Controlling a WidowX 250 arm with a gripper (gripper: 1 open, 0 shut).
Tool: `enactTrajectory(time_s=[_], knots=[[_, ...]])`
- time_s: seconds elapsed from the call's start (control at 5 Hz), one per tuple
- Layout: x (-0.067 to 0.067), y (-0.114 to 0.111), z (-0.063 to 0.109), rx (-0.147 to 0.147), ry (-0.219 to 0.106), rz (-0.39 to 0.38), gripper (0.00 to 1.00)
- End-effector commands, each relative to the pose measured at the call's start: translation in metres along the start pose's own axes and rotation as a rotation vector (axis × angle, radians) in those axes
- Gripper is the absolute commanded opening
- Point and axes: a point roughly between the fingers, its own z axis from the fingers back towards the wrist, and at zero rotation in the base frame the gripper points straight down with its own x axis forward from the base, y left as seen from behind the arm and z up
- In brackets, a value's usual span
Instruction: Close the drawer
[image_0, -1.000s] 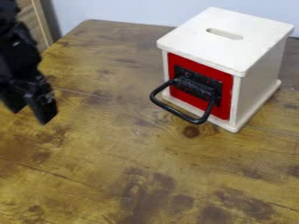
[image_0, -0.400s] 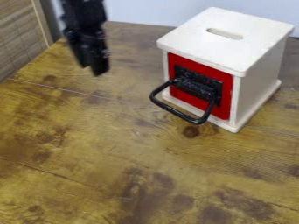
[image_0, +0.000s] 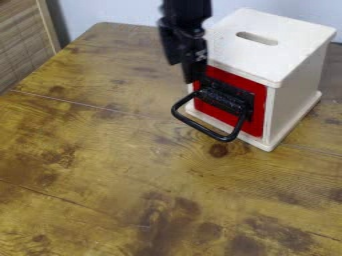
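Observation:
The drawer (image_0: 211, 80) has a red front with a black centre panel, set in a pale wooden cube box (image_0: 287, 62) with a slot in its top. Its black loop handle (image_0: 205, 120) hangs forward and down toward the table. My black gripper (image_0: 187, 66) hangs just left of the box's upper front corner, above the handle and close to the red front. Whether it touches the drawer does not show. Its fingers merge into one dark shape, so their spacing is unclear. Nothing shows between them.
The box stands at the back right of a worn wooden table (image_0: 120, 170). A wooden slatted panel (image_0: 20, 35) stands off the table's back left edge, with a pale wall behind.
The gripper has travelled from the table's left edge up and to the right, ending beside the box's front corner. The box and drawer have not moved.

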Motion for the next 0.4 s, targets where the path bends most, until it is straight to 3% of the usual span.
enactTrajectory(time_s=[0.0,0.2], knots=[[0.022,-0.031,0.042,0.079,-0.100,-0.158,1.00],[0.008,-0.026,0.049,0.110,-0.110,-0.156,1.00]])
